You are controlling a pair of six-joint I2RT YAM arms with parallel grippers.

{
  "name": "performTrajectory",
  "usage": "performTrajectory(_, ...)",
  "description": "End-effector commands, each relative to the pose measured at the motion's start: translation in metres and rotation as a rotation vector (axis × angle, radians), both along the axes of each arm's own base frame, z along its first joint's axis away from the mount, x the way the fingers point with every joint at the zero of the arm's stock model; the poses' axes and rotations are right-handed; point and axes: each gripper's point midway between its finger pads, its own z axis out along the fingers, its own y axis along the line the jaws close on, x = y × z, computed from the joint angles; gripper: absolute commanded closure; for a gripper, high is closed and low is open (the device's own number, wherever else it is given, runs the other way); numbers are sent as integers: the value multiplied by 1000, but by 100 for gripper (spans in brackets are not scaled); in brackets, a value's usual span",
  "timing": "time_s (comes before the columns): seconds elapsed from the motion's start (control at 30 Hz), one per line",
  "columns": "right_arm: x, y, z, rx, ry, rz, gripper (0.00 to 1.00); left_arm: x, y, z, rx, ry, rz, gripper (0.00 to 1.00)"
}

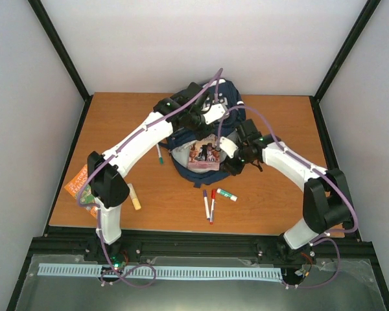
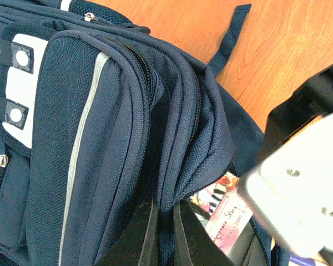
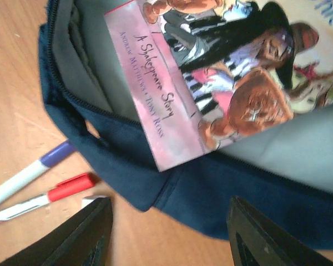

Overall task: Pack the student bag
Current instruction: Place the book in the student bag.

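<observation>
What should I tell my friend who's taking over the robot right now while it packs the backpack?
The left gripper is shut on the backpack, pinching its open edge.
The right gripper is open over the bag's near rim, holding nothing.
Done: the Shakespeare Story book lies partly inside, one end sticking out.
Left on the table: purple marker, red marker, glue stick, teal-capped marker, yellow highlighter, and an orange book at the left edge.

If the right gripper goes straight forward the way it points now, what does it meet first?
Probably the navy rim of the student bag, straight ahead of the right gripper, whose jaws stand open. The book lies beyond it, in the opening. Depth is unclear.
</observation>
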Motion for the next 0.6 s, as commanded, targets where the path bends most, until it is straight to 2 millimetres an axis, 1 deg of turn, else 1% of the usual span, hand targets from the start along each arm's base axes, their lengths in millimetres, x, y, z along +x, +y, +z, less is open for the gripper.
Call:
performTrajectory(0.0, 31, 12, -7, -130, -234, 80, 41, -12, -2, 34, -84, -10, -17, 99)
performTrajectory(0.1, 42, 20, -12, -153, -280, 71, 38, -14, -2, 37, -95, -6, -17, 99)
performTrajectory(0.2, 43, 28, -17, -167, -304, 112, 35, -16, -3, 40, -106, 0, -16, 99)
performTrajectory(0.3, 37, 33, -25, -170, -304, 176, 34, -17, -3, 40, -106, 2, -20, 99)
performTrajectory(0.47, 17, 37, -32, -164, -308, 332, 34, -17, -2, 38, -100, 5, -24, 99)
performTrajectory(0.5, 12, 37, -33, -165, -316, 365, 34, -17, -3, 37, -96, 6, -28, 99)
performTrajectory(0.57, 5, 35, -34, -173, -324, 426, 39, -18, -2, 34, -87, 8, -32, 99)
